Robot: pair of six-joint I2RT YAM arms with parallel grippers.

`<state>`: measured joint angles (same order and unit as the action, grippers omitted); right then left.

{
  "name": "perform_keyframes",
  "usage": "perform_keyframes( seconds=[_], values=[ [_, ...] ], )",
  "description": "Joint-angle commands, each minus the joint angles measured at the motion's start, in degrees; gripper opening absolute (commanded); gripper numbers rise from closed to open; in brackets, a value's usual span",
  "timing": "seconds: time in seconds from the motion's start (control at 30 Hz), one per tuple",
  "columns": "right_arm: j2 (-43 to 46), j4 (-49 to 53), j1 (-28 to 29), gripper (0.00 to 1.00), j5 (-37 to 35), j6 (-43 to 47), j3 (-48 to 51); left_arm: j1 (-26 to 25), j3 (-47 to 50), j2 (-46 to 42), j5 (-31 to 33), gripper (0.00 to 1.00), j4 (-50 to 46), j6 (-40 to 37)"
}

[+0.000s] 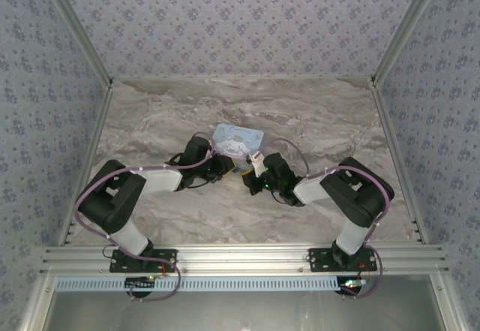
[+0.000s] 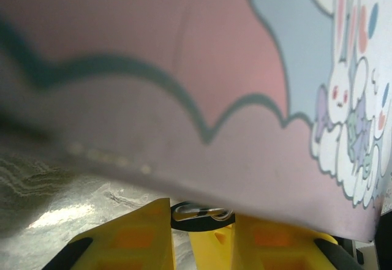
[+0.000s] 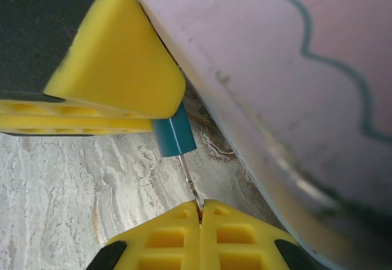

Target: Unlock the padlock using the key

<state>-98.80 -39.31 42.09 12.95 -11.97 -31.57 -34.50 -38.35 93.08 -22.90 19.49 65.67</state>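
A grey-veined marble tabletop (image 1: 150, 121) lies between floral-papered walls (image 1: 240, 23). A cartoon-printed tin box (image 1: 237, 141) sits at its middle, and both grippers meet at the tin's 6 o'clock edge. The left gripper (image 3: 162, 114) is partly open around the small blue padlock (image 3: 174, 136). A thin metal key (image 3: 188, 178) runs from the padlock toward 5 o'clock into the right gripper (image 3: 200, 212), whose yellow fingers are pinched tight on it.
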Motion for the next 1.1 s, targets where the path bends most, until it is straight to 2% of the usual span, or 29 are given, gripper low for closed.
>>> perform_keyframes(
  seconds=[0.0,0.27,0.93,1.07],
  values=[
    [-0.8,-5.1,-0.2,0.00,2.4,-1.3,-3.0,-1.2,-1.0,-0.3,-5.2,0.22,1.3,0.3],
    [-0.2,-2.5,0.1,0.00,0.1,0.6,-3.5,-1.2,-1.1,-0.3,-5.2,0.22,1.3,0.4],
    [3.3,-6.1,-0.2,0.00,1.6,-3.5,-4.5,-2.8,-4.0,3.3,-6.7,0.22,1.5,0.5],
    [3.5,-5.6,-0.2,0.00,0.3,-4.4,-3.2,-2.8,-4.3,3.9,-6.1,0.26,1.7,0.3]
  ],
)
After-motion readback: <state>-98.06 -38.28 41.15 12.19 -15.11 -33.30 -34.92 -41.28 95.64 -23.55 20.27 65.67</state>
